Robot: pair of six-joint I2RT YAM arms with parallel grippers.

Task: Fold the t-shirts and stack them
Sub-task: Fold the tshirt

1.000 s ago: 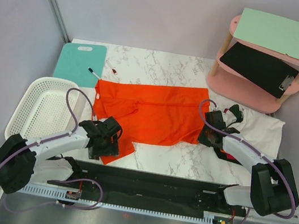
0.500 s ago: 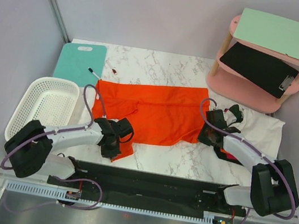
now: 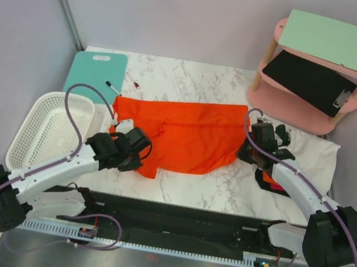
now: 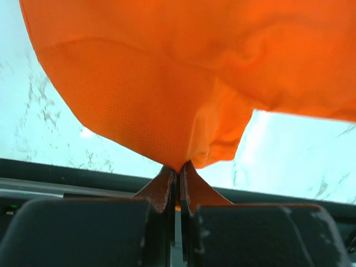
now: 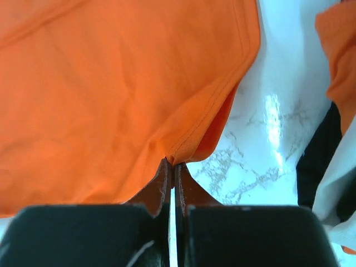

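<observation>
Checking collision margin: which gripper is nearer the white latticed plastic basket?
Left. The left gripper, shut on the orange-red t-shirt, sits just right of the white plastic basket; the right gripper pinches the shirt's opposite edge, across the cloth.

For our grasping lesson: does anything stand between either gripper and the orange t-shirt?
Nothing visible does. The left gripper and the right gripper are each shut directly on an edge of the t-shirt.

No text, label, brand, number or sign can be read in any of the views. The cloth of the t-shirt (image 3: 185,135) is shown plain and unprinted where it is seen close up.
</observation>
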